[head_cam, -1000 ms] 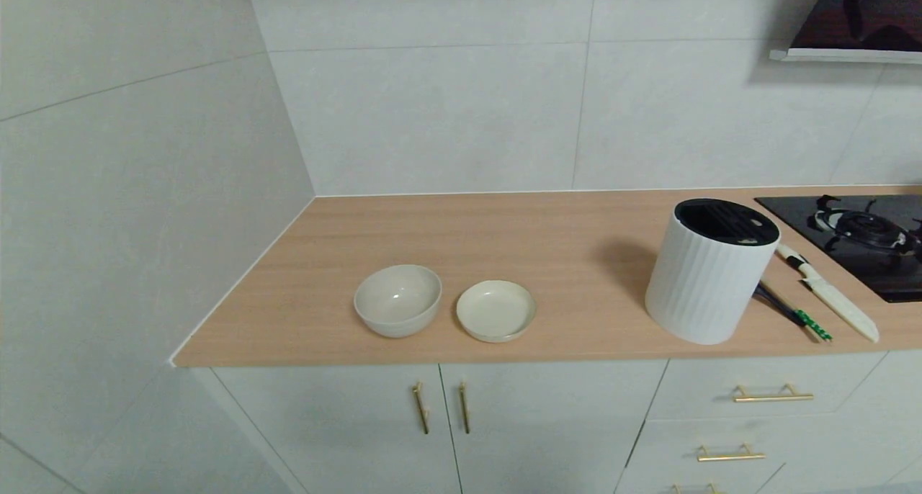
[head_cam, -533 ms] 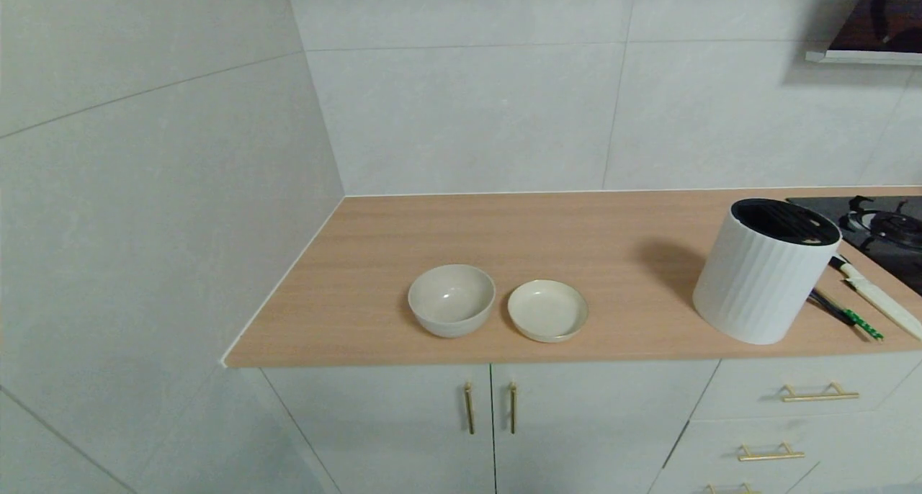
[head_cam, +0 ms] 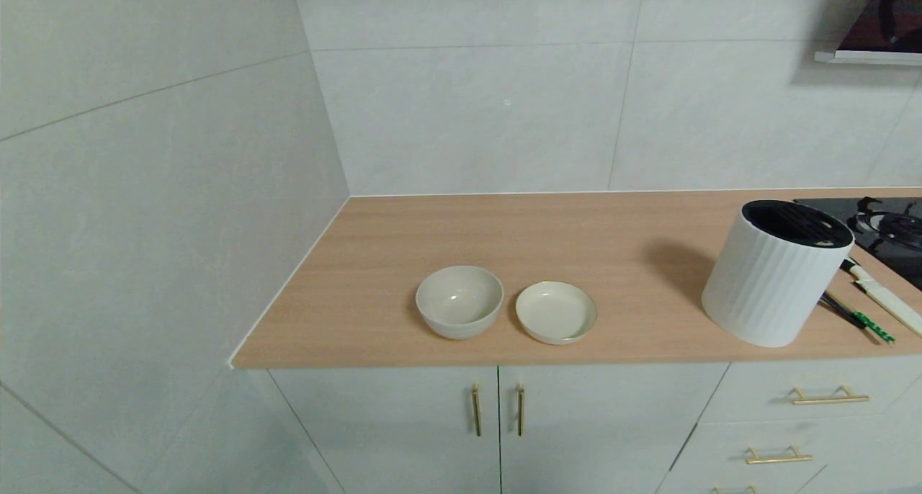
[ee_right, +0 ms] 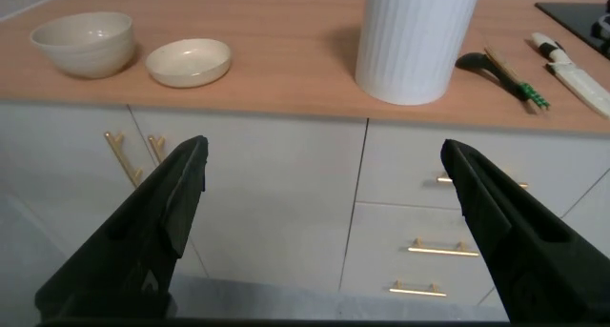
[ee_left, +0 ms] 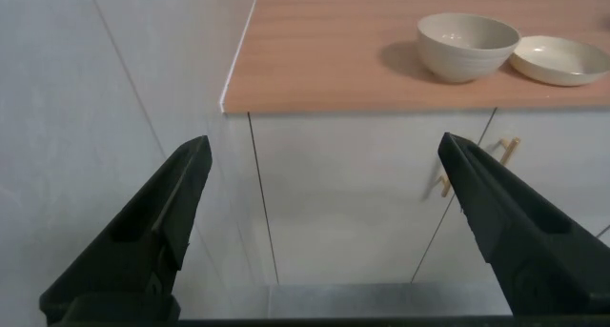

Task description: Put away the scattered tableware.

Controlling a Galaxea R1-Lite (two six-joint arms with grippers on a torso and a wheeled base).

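A cream bowl (head_cam: 459, 310) and a shallow cream dish (head_cam: 556, 312) sit side by side near the front edge of the wooden counter (head_cam: 562, 235); they also show as the bowl (ee_left: 467, 46) and dish (ee_left: 560, 59), and the bowl (ee_right: 83, 43) and dish (ee_right: 189, 62). A white ribbed holder with a black slotted top (head_cam: 776, 271) stands to the right, with dark chopsticks with green ends (head_cam: 857, 316) and a white knife (head_cam: 884, 297) beyond it. My left gripper (ee_left: 324, 222) and right gripper (ee_right: 324, 222) both hang open in front of the cabinets, below the counter edge, holding nothing.
A tiled wall closes the counter's left end and back. A black gas hob (head_cam: 886, 231) lies at the far right. White cabinet doors with brass handles (head_cam: 497, 410) and drawers (head_cam: 828, 395) run under the counter.
The head camera has swung left, so everything has shifted right in the picture. The bowl, dish, holder and utensils keep their places on the counter.
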